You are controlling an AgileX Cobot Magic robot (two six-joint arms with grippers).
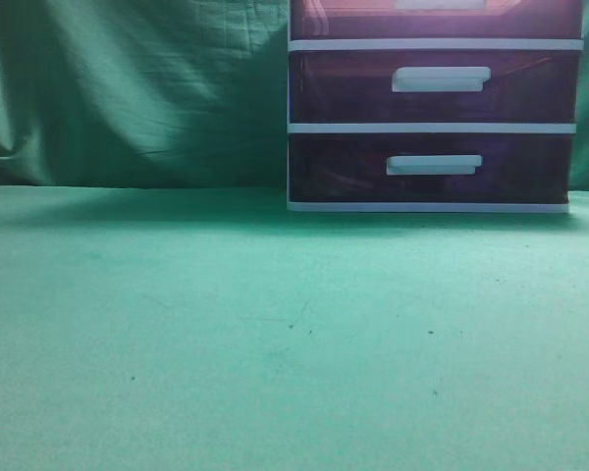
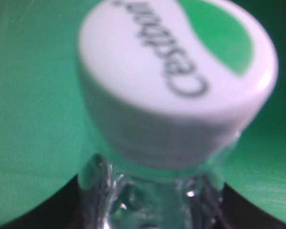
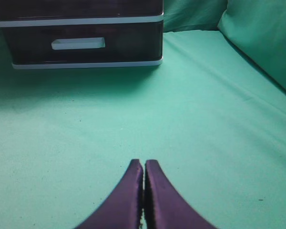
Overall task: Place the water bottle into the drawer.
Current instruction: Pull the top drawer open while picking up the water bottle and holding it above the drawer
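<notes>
The water bottle fills the left wrist view: a white cap with a green patch and dark lettering, and a clear neck below it. My left gripper is shut on the bottle's neck, its dark fingers at either side. The drawer, with its dark reddish-purple front, shows only as a strip at the top edge of the exterior view, with its white handle cut off. My right gripper is shut and empty, low over the green cloth, facing the drawer unit. Neither gripper shows in the exterior view.
The white-framed drawer unit stands at the back right on the green table cloth. Its two lower drawers are shut; the lowest one shows in the right wrist view. A green curtain hangs behind.
</notes>
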